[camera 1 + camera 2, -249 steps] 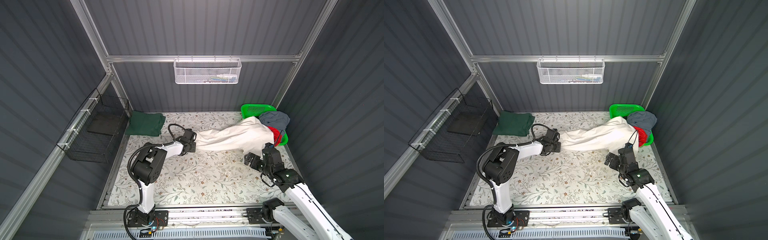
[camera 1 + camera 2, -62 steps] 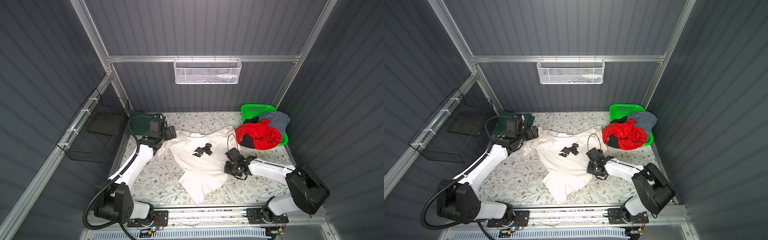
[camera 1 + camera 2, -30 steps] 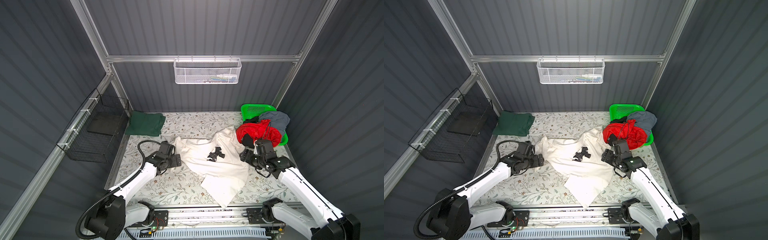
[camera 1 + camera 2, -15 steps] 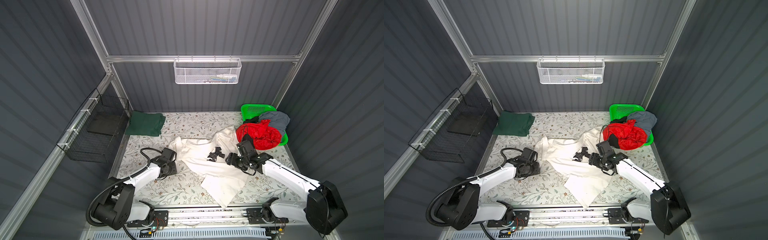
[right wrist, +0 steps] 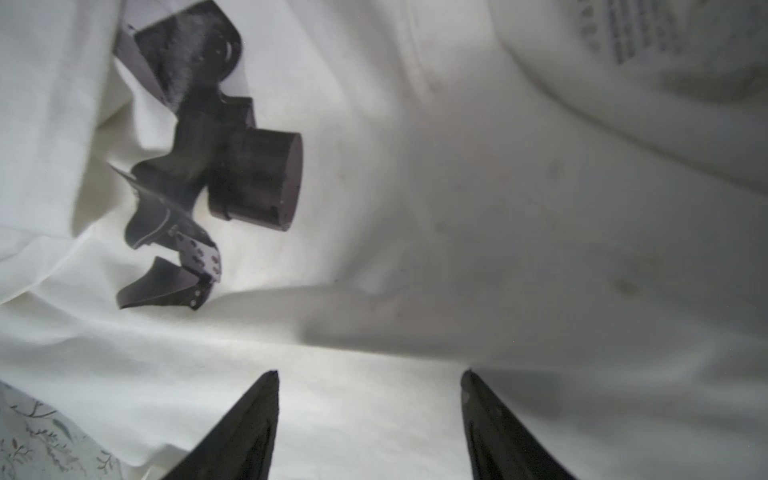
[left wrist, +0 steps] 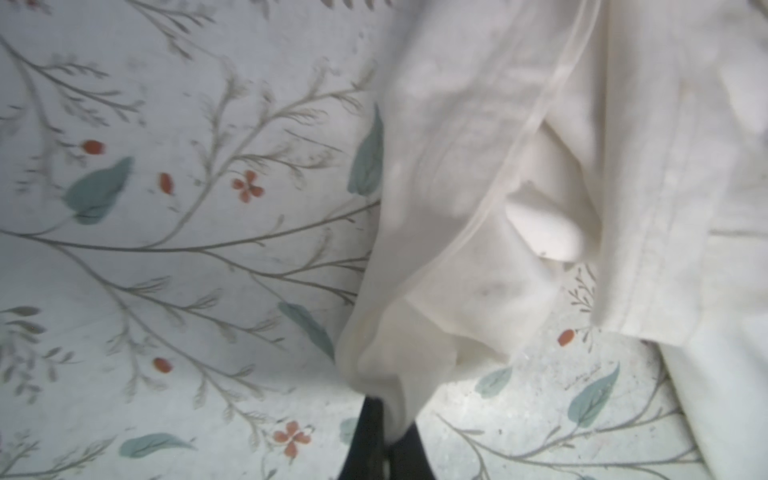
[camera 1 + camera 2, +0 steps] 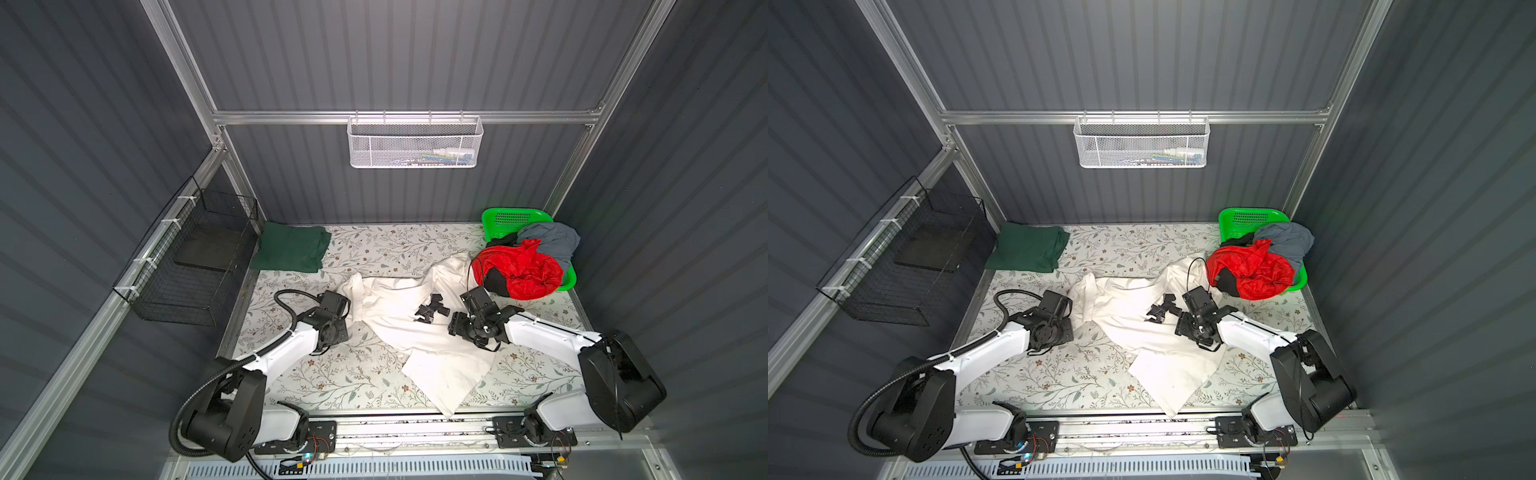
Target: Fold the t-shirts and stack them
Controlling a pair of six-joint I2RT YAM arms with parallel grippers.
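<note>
Since a second ago the left gripper [image 6: 384, 436] has been closed, pinching the edge of the white shirt [image 7: 395, 328] spread on the table [image 7: 374, 243]; the right gripper [image 5: 370, 376] is held open over it. Only the green shirt [image 7: 291, 251] is folded.

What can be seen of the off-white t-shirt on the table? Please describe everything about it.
The off-white t-shirt is soft, thin-looking cloth with a black print on it. It lies crumpled and unfolded on the floral table, with one corner reaching the front edge. The left gripper is shut on a bunched edge at its left side. The right gripper is open close over its middle, beside the print; whether it touches the cloth cannot be told.
</note>
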